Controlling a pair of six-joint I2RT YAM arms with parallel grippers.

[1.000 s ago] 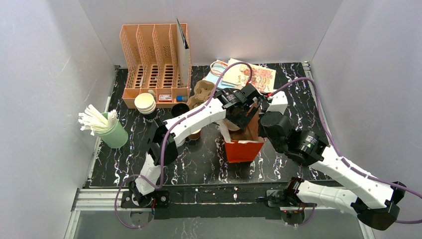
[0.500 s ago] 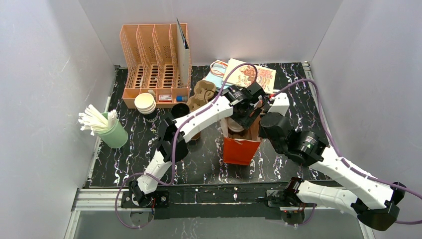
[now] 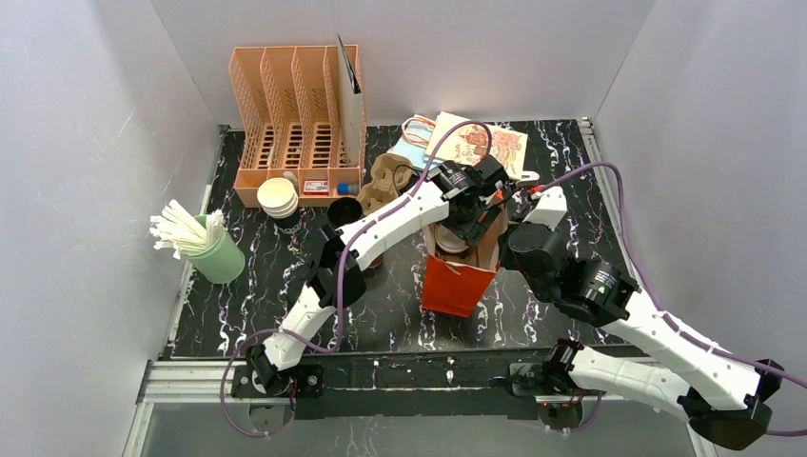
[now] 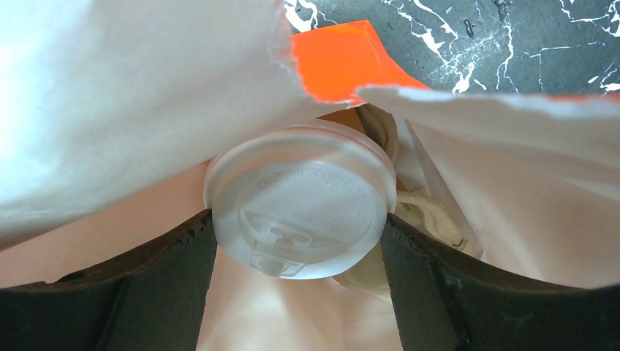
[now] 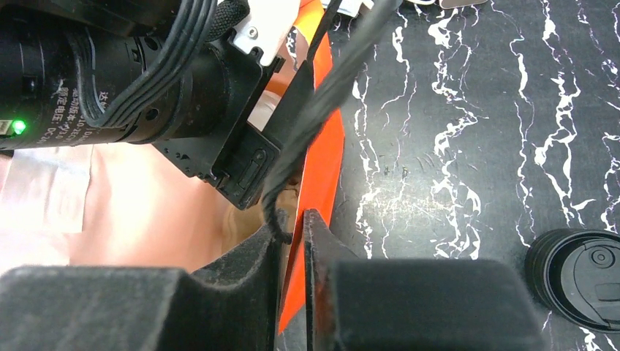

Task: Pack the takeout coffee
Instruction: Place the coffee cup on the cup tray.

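The takeout coffee cup shows its white plastic lid; its brown body is hidden below. It sits inside the mouth of an orange paper bag, white inside. My left gripper is shut on the cup, one dark finger on each side of the lid, and reaches down into the bag. My right gripper is shut on the bag's orange right wall and holds it at the rim.
A peach desk organizer stands at the back left. A green cup of white sticks is at the left. A stack of lids, a black cup, a cardboard cup carrier and a printed booklet lie behind the bag. A black lid lies right of the bag.
My left gripper has gone further over and into the bag with the cup. My right arm has shifted slightly right, still pinching the bag's wall. The bag has moved a little left.
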